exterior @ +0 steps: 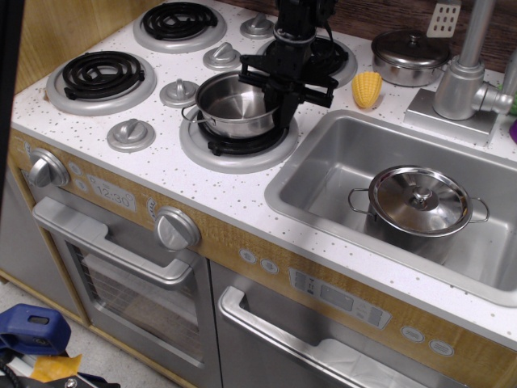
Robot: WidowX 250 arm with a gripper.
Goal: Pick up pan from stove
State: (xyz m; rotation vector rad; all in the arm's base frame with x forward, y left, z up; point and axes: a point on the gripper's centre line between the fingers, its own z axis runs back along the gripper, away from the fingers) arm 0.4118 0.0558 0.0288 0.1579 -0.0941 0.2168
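The pan [233, 107] is a small shiny steel pot with side handles. It is over the front right burner [240, 143] of the toy stove, slightly tilted. My black gripper [279, 95] comes down from above and is shut on the pan's right rim, one finger inside and one outside.
Other burners [100, 74] and knobs [131, 133] lie to the left. A sink [339, 153] at the right holds a lidded steel pot [418, 204]. A yellow corn [367, 88], another lidded pot [409, 53] and a faucet [464, 77] stand behind it.
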